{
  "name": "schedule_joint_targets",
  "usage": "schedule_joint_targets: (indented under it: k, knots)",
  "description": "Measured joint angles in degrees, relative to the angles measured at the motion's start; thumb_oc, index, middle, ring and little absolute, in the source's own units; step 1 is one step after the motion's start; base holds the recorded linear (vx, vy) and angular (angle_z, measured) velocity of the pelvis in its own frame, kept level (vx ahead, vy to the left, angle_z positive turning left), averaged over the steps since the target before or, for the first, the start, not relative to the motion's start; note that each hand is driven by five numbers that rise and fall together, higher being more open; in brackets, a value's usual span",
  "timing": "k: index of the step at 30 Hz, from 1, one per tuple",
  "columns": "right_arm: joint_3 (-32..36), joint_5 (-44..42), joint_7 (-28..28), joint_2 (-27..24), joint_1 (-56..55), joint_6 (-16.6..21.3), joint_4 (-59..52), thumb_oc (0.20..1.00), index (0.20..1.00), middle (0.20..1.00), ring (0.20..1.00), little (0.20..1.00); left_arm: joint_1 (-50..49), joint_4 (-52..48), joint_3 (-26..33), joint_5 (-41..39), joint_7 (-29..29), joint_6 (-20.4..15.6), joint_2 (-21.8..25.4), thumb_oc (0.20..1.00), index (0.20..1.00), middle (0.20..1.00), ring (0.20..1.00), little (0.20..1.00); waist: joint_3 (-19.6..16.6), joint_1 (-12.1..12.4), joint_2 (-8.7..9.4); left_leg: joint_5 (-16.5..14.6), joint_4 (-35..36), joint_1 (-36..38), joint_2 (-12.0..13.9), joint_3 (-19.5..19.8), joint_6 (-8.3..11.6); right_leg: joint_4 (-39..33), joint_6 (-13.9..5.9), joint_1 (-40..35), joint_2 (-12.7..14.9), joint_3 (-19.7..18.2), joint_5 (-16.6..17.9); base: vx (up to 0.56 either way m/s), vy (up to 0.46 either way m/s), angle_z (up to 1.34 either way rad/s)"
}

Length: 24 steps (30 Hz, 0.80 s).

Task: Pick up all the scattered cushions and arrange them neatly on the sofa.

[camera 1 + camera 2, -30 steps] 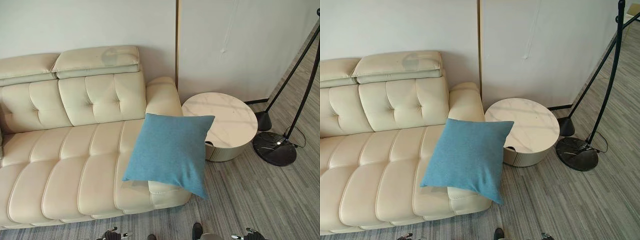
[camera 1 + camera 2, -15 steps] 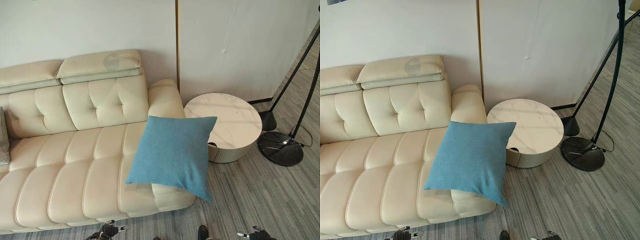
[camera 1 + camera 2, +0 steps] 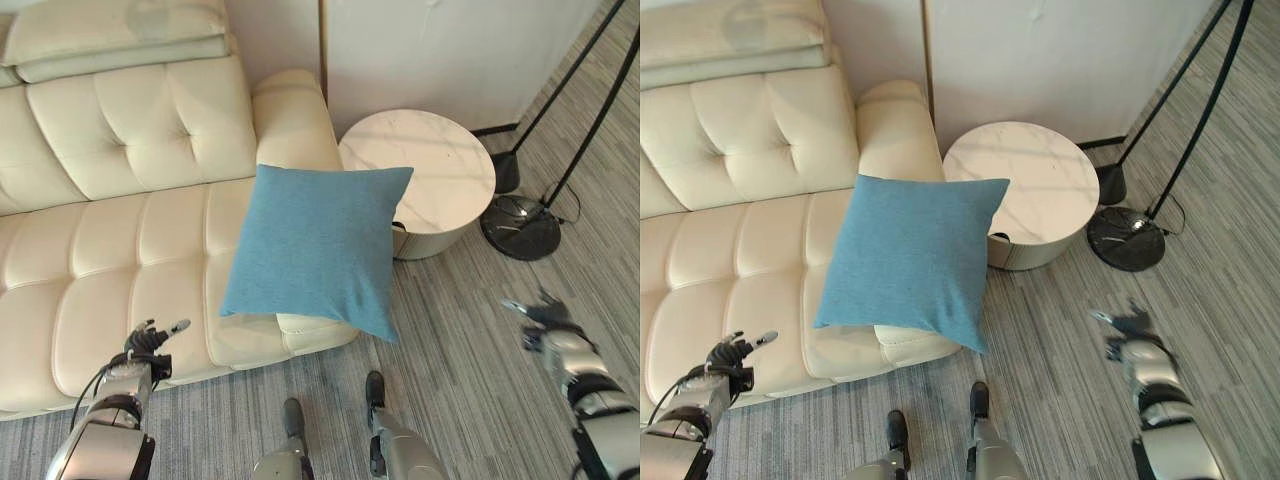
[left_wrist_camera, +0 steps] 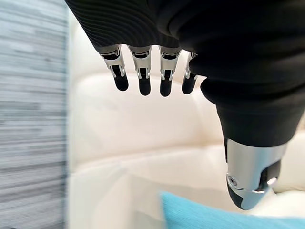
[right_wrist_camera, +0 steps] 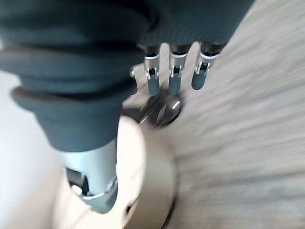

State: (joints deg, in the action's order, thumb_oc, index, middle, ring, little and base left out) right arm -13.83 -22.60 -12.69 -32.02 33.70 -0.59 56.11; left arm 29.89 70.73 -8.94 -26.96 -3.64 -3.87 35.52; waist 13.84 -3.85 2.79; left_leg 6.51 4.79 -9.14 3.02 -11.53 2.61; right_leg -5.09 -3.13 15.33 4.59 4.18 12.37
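1. Where the left eye view is looking down, a cream tufted leather sofa is standing against a pale wall, and a blue cushion is leaning tilted over the sofa's right front corner, below the armrest, with its lower corner hanging past the seat edge above the grey striped carpet floor. A round marble-topped side table is sitting just beside the armrest, and a black floor lamp base is resting near the table. The left hand is hovering in front of the sofa's seat edge with fingers relaxed and holding nothing; the right hand is hanging over the carpet, well apart from the cushion, its fingers spread.

2. Seen from the right eye view, the same cushion is lying on the sofa corner, the table is standing beside it, and both hands, left and right, are hovering empty.

3. From the left wrist view, the left hand's fingers are pointing straight out toward the cream sofa, gripping nothing, and a strip of the blue cushion is showing nearby.

4. From the right wrist view, the right hand's fingers are extending straight over the carpet, gripping nothing, with the round table's edge and the lamp base beyond.
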Motion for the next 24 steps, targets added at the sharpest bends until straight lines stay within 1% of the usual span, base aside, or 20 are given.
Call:
schedule_joint_targets:
  k: [1,2,3,4,5,7,8,12,14,17,20,22,24]
  knots:
    - [-2.56,-0.02,-0.35,0.34,2.55,-0.11,-0.88,1.0,1.0,1.0,1.0,1.0,1.64,-0.65,-1.65,-1.29,-0.08,-0.02,0.46,1.0,1.0,1.0,1.0,1.0,0.39,0.03,0.28,0.21,0.0,-0.72,-0.02,-0.1,0.04,0.01,0.03,0.81,-0.02,-0.15,0.32,-0.06,0.025,-0.02]
    - [-3.51,-0.02,-0.42,0.77,4.8,0.24,-2.1,1.0,1.0,1.0,1.0,1.0,3.71,-1.3,-2.3,-1.64,-0.06,-0.22,0.63,1.0,1.0,1.0,1.0,1.0,1.03,-0.02,0.45,0.68,-0.01,-1.28,0.0,-0.13,0.31,0.31,0.1,1.41,-0.07,-0.28,0.61,-0.06,0.025,-0.02]
    - [-4.29,-0.07,-0.91,1.52,7.56,0.15,-2.96,1.0,1.0,1.0,1.0,1.0,6.04,-1.72,-2.74,-2.32,-0.14,-0.54,0.69,1.0,1.0,1.0,1.0,1.0,1.73,0.03,0.83,0.99,-0.01,-1.77,-0.02,-0.06,0.11,0.3,0.47,1.86,-0.15,-0.31,0.95,-0.06,0.048,-0.02]
    - [-6.01,-0.06,-1.09,2.92,12.61,0.2,-4.01,1.0,1.0,1.0,1.0,1.0,10.53,-1.98,-4.59,-3.73,-0.19,-0.6,1.17,1.0,1.0,1.0,1.0,1.0,3.47,0.05,1.57,1.23,-0.02,-1.82,0.07,-0.1,0.1,0.3,1.49,1.99,-0.34,-0.55,1.97,-0.05,0.034,-0.02]
    - [-6.07,-0.07,-1.31,3.88,14.33,0.18,-4.93,1.0,1.0,1.0,1.0,1.0,12.22,-2.29,-4.61,-4.19,-0.22,-0.8,1.02,1.0,1.0,1.0,1.0,1.0,3.89,0.04,1.93,1.22,-0.02,-1.83,0.08,-0.1,0.09,0.31,1.57,2.01,-0.4,-0.56,2.04,-0.05,0.051,-0.07]
    - [-8.49,-0.07,-2.2,5.54,17.59,0.1,-7.14,1.0,1.0,1.0,1.0,1.0,15.99,-1.97,-6.88,-5.84,-0.21,-0.68,1.26,1.0,1.0,1.0,1.0,1.0,4.56,-0.25,2.79,1.22,-0.02,-1.88,0.17,-0.32,0.1,0.31,1.59,2.23,-0.49,-0.77,2.05,-0.05,0.035,-0.05]
    - [-9.97,-0.08,-2.52,6.54,19.56,0.1,-8.35,1.0,1.0,1.0,1.0,1.0,18.97,-1.83,-7.94,-5.96,-0.2,-0.7,1.22,1.0,1.0,1.0,1.0,1.0,5.07,-0.3,3.5,1.21,-0.03,-1.91,0.11,-0.34,0.09,0.32,1.63,2.29,-0.47,-0.78,2.11,-0.04,0.024,-0.04]
    - [-12.82,-0.05,-3.75,7.02,21.68,-0.01,-9.8,1.0,1.0,1.0,1.0,1.0,24.6,0.44,-10.56,-6.68,-0.28,-0.64,1.12,1.0,1.0,1.0,1.0,1.0,5.71,-0.48,4.53,1.14,-0.05,-2.99,-0.09,-0.58,0.07,0.35,1.61,3.51,-0.27,-0.91,2.16,-0.06,0.042,-0.01]
    - [-13.25,-0.04,-4.26,8.38,22.14,-0.02,-9.77,1.0,1.0,1.0,1.0,1.0,26.99,2.58,-11.26,-8.11,-0.45,-0.45,1.02,1.0,1.0,1.0,1.0,1.0,6.06,-0.56,5.17,1.14,-0.06,-4.47,-0.15,-0.99,0.07,0.35,1.5,5.09,-0.15,-1.0,2.39,-0.03,0.012,-0.05]
    - [-14.76,-0.05,-4.88,10.62,22.05,-0.73,-8.94,1.0,1.0,1.0,1.0,1.0,27.07,4.51,-11.19,-8.64,-0.66,0.12,-0.05,1.0,1.0,1.0,1.0,1.0,6.98,-0.6,5.53,1.13,-0.13,-5.1,-0.05,-1.33,0.1,0.36,1.55,5.8,-0.24,-0.99,2.43,-0.01,0.009,-0.03]
    - [-14.77,-0.78,-6.13,13.69,22.28,-0.95,-6.25,1.0,1.0,1.0,1.0,1.0,27.19,4.43,-11.25,-12.09,-1.13,0.45,-2.89,1.0,1.0,1.0,1.0,1.0,7.96,-0.53,5.62,-0.15,-2.99,-7.15,-0.05,-1.11,0.07,0.36,1.55,6.33,-0.01,-0.92,2.43,-0.01,0.008,0.06]
    - [-15.04,-2.22,-7.31,16.13,21.94,-1.03,-5.41,1.0,1.0,1.0,1.0,1.0,27.06,3.55,-11.37,-15.05,-1.51,0.49,-5.01,1.0,1.0,1.0,1.0,1.0,8.11,-0.54,5.65,-0.41,-4.03,-8.8,-0.1,-0.54,0.04,0.36,1.72,7.25,0.07,-0.88,2.57,-0.01,0.016,0.08]
    - [-14.9,-3.15,-8.04,17.09,21.66,-1.05,-5.29,1.0,1.0,1.0,1.0,1.0,26.99,3.57,-11.05,-16.57,-2.11,0.12,-5.43,1.0,1.0,1.0,1.0,1.0,8.39,-0.46,5.54,-0.43,-4.34,-9.25,-0.01,-0.29,0.0,0.36,1.73,7.53,0.13,-0.84,2.73,-0.01,0.015,0.03]
